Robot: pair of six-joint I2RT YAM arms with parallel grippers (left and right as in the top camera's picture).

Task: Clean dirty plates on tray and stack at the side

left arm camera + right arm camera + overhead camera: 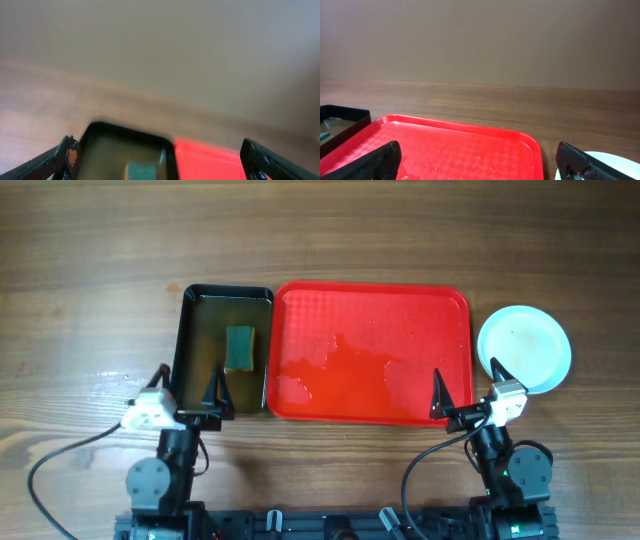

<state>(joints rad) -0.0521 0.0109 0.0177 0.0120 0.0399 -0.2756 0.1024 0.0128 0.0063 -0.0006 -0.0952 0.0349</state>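
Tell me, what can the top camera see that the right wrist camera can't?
Only overhead: the left end effector, open. Only right wrist: the plain wall behind the table. Both: the tray, the plates beside its right edge, the tub on its left, and the open right end effector.

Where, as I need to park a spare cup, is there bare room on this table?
The red rectangular plastic tray holds only wet patches. The wooden table is bare beyond the tray and black rectangular tub, and left of it. Crowded: near edge at both open jaws; right, the pale round plates.
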